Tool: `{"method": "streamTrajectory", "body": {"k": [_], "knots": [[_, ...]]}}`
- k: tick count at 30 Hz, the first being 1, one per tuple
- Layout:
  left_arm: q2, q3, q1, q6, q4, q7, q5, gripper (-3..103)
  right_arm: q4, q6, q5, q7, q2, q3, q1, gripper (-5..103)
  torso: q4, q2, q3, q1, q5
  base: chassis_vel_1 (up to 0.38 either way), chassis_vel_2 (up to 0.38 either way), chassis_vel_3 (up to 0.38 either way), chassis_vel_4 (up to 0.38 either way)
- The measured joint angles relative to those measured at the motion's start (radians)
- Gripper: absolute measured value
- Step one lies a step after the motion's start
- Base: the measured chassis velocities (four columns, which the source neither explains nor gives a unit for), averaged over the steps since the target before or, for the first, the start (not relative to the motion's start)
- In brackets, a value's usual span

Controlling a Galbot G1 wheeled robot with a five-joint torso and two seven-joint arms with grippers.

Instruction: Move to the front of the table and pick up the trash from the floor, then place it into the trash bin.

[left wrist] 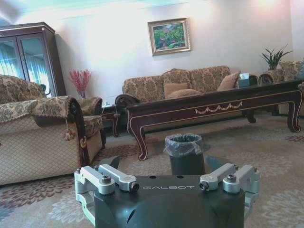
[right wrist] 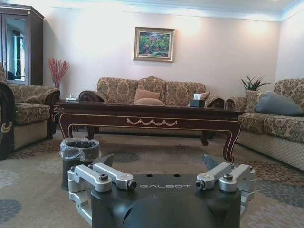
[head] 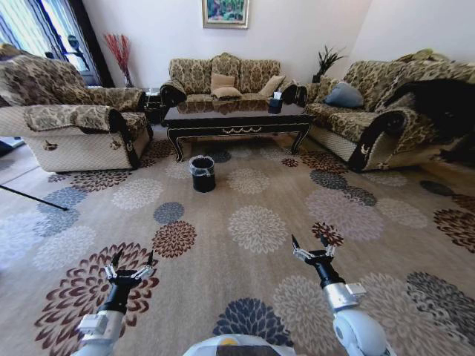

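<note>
The long dark table (head: 236, 124) stands far ahead of me, in front of the back sofa. The small black trash bin (head: 202, 173) with a clear liner stands on the patterned carpet floor (head: 256, 226), just in front of the table's left half. I cannot make out any trash on the floor. My left gripper (head: 133, 258) and right gripper (head: 309, 242) hover well above the carpet near me, both open and holding nothing. From the left wrist, the open left gripper (left wrist: 161, 164) points at the bin (left wrist: 184, 152) and table (left wrist: 213, 102). From the right wrist, the bin (right wrist: 78, 152) and table (right wrist: 147, 116) lie beyond the open right gripper (right wrist: 157, 160).
An armchair (head: 74, 122) flanks the table on the left, a sofa (head: 386, 111) on the right, and another sofa (head: 223, 78) behind it. A dark tissue box (head: 275, 104) sits on the table. A thin black rod (head: 30, 196) lies at the far left. Wide open carpet stretches between me and the bin.
</note>
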Motion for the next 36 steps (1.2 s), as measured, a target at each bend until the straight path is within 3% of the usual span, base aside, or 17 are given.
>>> {"method": "streamTrajectory", "body": {"k": [36], "knots": [[0.0,0.0,0.0,0.0,0.0,0.0,0.0,100,0.0,0.0,0.0,0.0,0.0,0.0,0.0,100,-0.0001,0.122,0.082,0.039,0.0001,0.0,0.0,0.0,0.0]]}}
